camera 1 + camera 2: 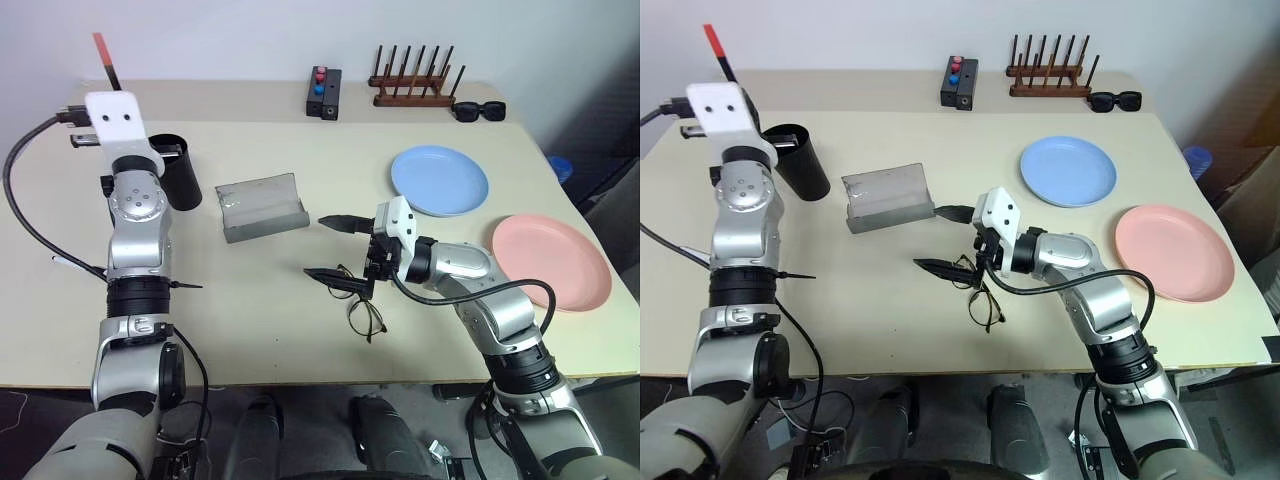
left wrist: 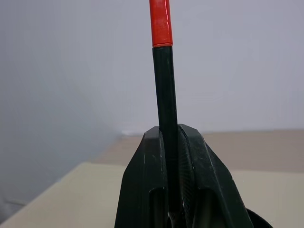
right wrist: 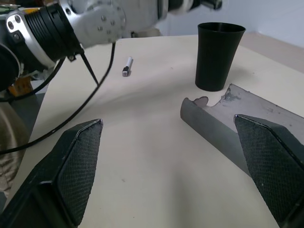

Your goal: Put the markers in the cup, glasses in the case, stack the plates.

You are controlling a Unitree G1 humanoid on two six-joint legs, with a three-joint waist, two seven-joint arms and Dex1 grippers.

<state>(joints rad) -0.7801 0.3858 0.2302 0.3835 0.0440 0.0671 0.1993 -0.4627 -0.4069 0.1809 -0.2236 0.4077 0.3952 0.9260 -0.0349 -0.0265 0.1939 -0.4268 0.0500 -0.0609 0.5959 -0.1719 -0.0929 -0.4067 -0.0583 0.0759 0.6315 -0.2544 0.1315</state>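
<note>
Here, head view: left gripper [image 1: 112, 80] clamped on red-capped marker [image 1: 104, 58], just left of cup [image 1: 177, 172]; we fear tip misses rim. Right gripper [image 1: 335, 247] wide apart beside glasses [image 1: 363, 312]. Left wrist view: marker upright between fingers [image 2: 145, 185], may slip. Right wrist view: case [image 3: 237, 130] open, near cup.

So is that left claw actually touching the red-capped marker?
Touching. In the left wrist view the left gripper has both black fingers pressed against the marker, which stands up between them.
</note>
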